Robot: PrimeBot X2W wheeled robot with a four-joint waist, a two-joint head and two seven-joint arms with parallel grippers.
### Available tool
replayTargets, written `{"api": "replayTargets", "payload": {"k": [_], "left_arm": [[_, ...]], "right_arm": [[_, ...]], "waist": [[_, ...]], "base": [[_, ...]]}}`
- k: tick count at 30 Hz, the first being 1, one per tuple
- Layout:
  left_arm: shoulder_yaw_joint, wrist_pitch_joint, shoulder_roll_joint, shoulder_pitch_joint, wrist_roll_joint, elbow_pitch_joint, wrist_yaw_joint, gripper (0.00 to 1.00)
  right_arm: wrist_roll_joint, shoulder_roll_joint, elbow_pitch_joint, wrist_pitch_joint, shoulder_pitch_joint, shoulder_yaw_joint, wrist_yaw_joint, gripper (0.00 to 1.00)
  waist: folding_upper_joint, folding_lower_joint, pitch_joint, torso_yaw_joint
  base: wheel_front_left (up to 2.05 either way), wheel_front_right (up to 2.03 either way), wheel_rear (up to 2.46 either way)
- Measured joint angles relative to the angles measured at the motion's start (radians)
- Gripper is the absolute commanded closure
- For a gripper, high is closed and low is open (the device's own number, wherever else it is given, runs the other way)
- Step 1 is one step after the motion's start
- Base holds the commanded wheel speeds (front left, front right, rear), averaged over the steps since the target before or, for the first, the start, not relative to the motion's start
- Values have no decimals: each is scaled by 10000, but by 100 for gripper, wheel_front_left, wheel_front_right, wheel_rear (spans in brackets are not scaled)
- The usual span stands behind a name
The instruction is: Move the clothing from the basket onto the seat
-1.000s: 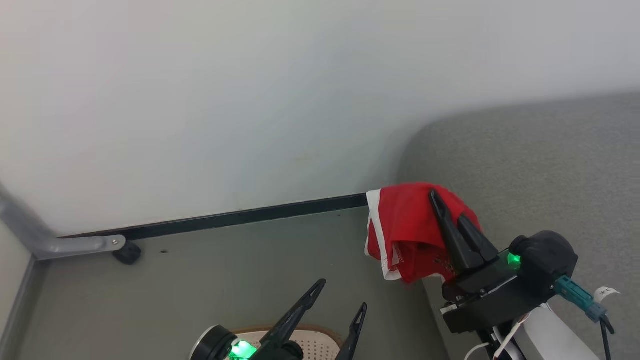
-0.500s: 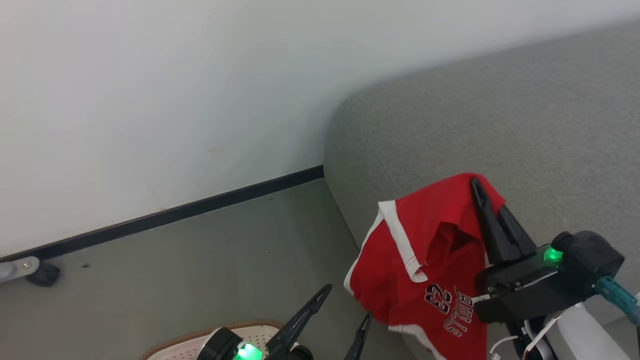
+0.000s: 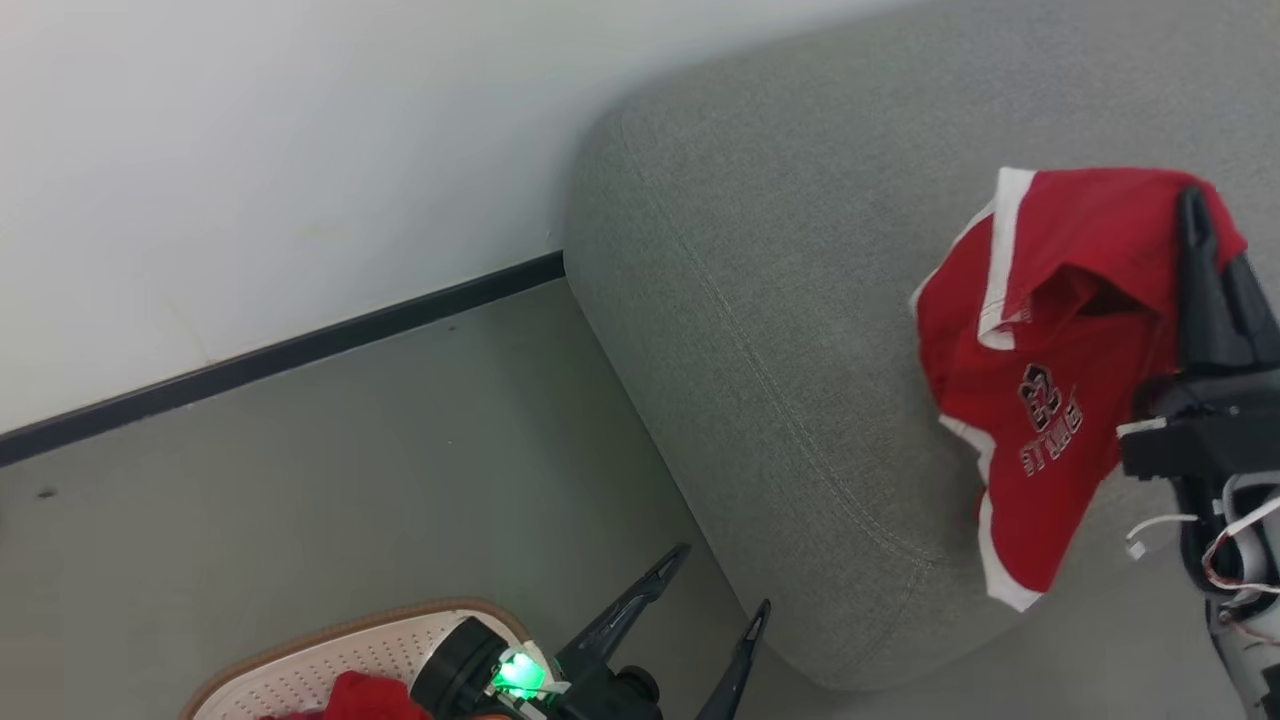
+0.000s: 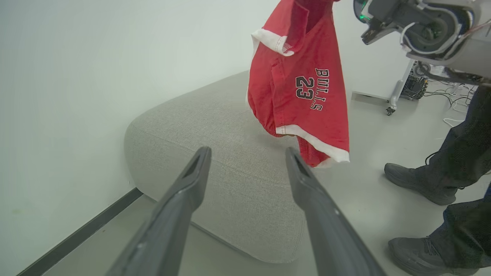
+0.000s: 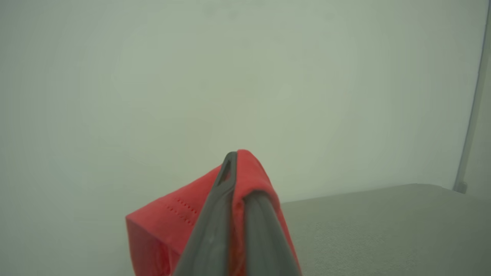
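Where grey floor (image 3: 300,450) shows low left, cream-white oval plastic basket with small holes, brown rim (image 3: 300,655) sits; more red cloth (image 3: 365,697) inside. Just right: left claw (image 3: 720,577), wide, empty, nearer basket. Middle: big grey woven-cloth seat (image 3: 780,300). Right: right claw (image 3: 1215,240) pinched tight on top fold of red soft shirt with white trim, lettering (image 3: 1050,330). Shirt hangs below claw, long side up-down, over seat. Hem touching cushion? Cannot tell. Next likely: lower, let go. Person's dark shoes (image 4: 418,180) on floor past seat, well apart.

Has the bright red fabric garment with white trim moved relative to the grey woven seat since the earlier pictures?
Yes. The red garment, pinched in the right gripper, went from the grey seat's left edge rightwards to hang over its top.
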Motion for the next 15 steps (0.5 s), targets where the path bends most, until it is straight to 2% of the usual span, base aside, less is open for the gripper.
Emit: {"api": "replayTargets", "payload": {"k": [15], "left_arm": [[-320,347,-8,-679,443,-23,-272,0]], "right_arm": [[238,-777,1409,-73,-2707,-1279,451,100]], "waist": [[0,-1,1178,282]], "base": [[0,0,0]]}}
